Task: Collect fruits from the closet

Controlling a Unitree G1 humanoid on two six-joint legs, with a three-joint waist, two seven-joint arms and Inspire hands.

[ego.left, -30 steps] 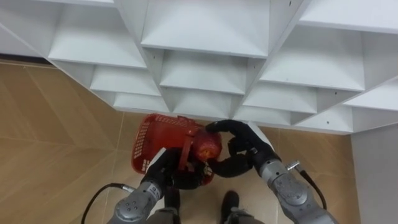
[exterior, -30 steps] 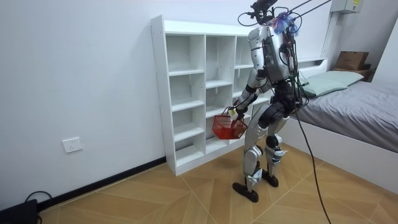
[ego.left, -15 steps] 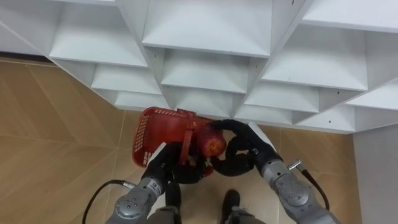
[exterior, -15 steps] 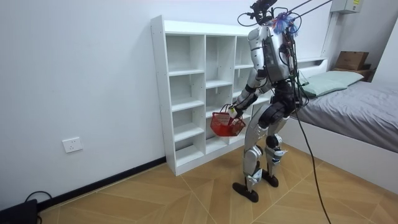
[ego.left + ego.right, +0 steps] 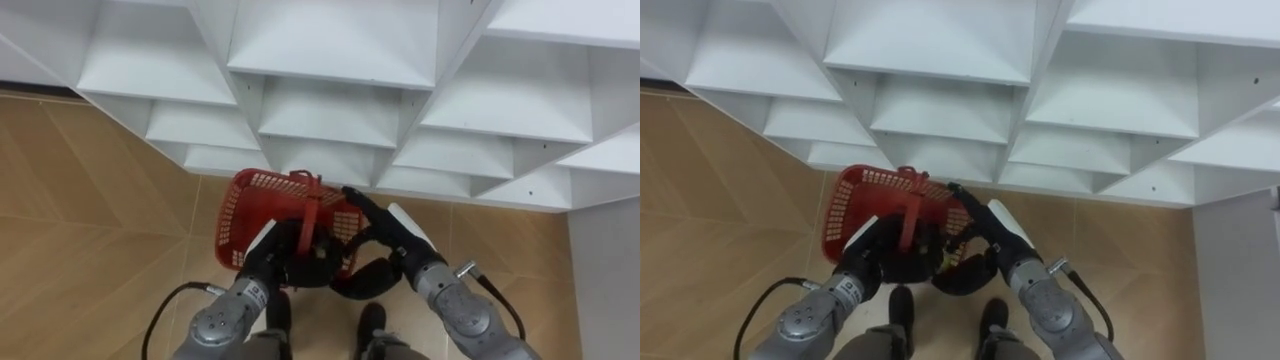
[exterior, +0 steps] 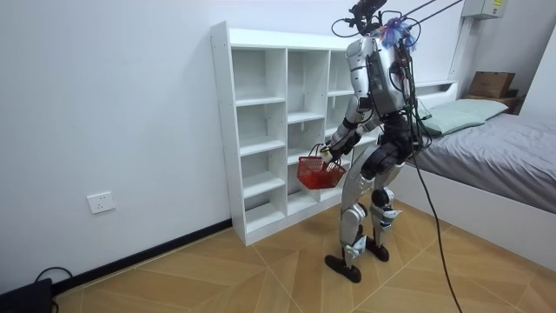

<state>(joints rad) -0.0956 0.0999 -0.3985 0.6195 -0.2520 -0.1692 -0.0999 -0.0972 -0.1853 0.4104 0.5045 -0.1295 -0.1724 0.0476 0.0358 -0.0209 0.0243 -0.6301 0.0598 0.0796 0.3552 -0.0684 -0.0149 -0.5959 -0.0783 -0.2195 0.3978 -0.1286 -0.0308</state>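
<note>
Red plastic mesh basket (image 5: pixel 250 205), handle clamped in curled left robot hand (image 5: pixel 278 258), just left of right robot hand (image 5: pixel 378 232) with fingers loose over its rim; fruit inside indiscernible; risk: tilted basket spills or strikes white shelf unit (image 5: pixel 330 110) beyond.

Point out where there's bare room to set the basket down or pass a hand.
Free: the white closet ahead has bare compartments, and the wood floor left of the red basket is bare. Crowded: at the basket, where the left hand grips the handle and the right hand reaches over its right rim.
</note>
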